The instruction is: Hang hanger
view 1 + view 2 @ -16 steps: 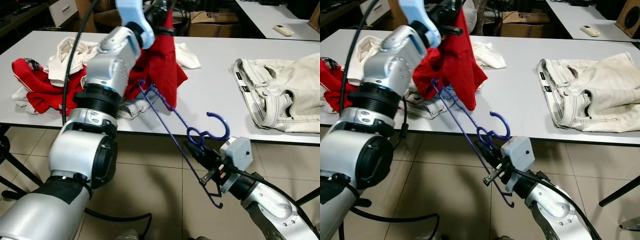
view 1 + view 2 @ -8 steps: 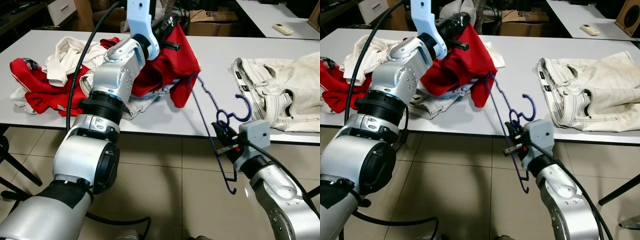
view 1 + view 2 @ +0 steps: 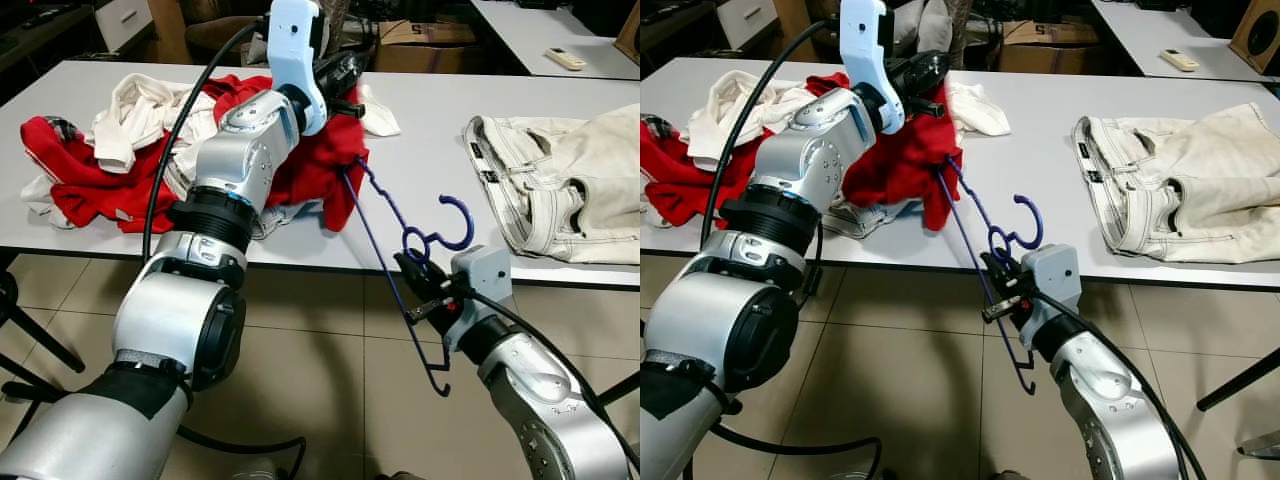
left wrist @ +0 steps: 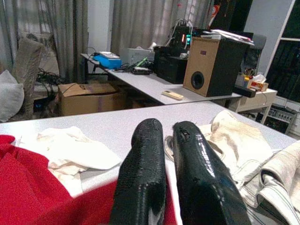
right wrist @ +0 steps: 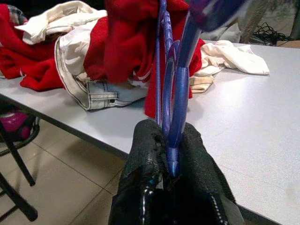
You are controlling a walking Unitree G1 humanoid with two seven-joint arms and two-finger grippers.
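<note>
- blue hanger (image 3: 395, 232) is off the tabletop (image 3: 420, 150) edge, in the air in front of it. Its far shoulder tip sits at or in the hem of the red garment (image 3: 315, 165); can't tell which.
- my right gripper (image 3: 425, 292) has its jaws closed on the hanger's wire just below the hook.
- my left gripper (image 4: 164, 159) is up over the tabletop with jaws empty above the red garment, a thin gap between them.
- step looks like threading the hanger into the garment: get the cloth opening lifted and taut, feed the tip in along the wire's line, don't twist.
- long axis runs diagonally from the garment down toward the floor; hook curls up and toward the white jeans (image 3: 560, 190).
</note>
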